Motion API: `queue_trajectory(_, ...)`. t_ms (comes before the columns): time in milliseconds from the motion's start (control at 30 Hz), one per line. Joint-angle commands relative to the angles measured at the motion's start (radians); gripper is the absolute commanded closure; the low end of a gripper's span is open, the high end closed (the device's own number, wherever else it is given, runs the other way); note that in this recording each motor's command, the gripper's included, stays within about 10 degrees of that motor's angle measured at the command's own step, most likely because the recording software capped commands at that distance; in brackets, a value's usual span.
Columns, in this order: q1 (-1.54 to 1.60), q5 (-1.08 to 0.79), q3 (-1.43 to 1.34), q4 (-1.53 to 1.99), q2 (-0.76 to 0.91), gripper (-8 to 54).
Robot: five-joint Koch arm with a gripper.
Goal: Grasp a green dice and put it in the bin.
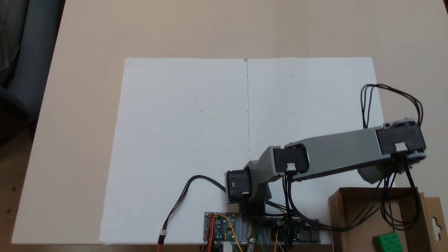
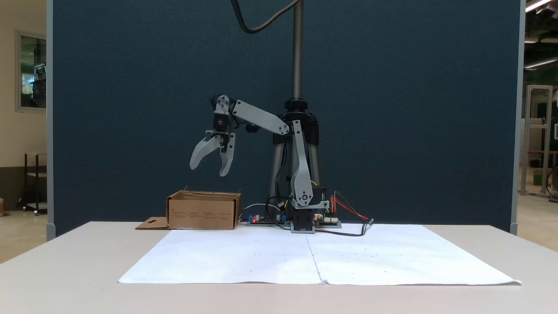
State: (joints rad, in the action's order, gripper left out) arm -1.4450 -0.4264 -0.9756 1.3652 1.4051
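The green dice (image 1: pixel 387 242) lies inside the bin (image 1: pixel 353 213), a brown cardboard box at the lower right of a fixed view; the same bin (image 2: pixel 204 211) stands left of the arm's base in the other fixed view, its walls hiding the dice there. My gripper (image 2: pixel 208 168) hangs well above the bin, pointing down. It is open, with its two grey fingers spread and nothing between them. Seen from above, the arm (image 1: pixel 336 154) reaches right, toward the bin.
White paper sheets (image 1: pixel 196 140) cover the middle of the beige table (image 1: pixel 87 105). Circuit boards and wires (image 1: pixel 224 227) sit by the arm's base. The bin's flap (image 2: pixel 150 224) lies flat to its left. A camera pole (image 2: pixel 297 48) rises behind the arm.
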Motion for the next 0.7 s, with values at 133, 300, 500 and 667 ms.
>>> queue_trajectory(133,0.245,0.164,0.014,0.147,0.101,2.5)
queue_trajectory(300,0.489,0.176,0.014,0.231,0.135,2.5)
queue_trajectory(500,0.795,0.261,0.014,0.260,0.127,2.5)
queue_trajectory(667,1.031,0.321,0.012,0.260,0.084,2.4)
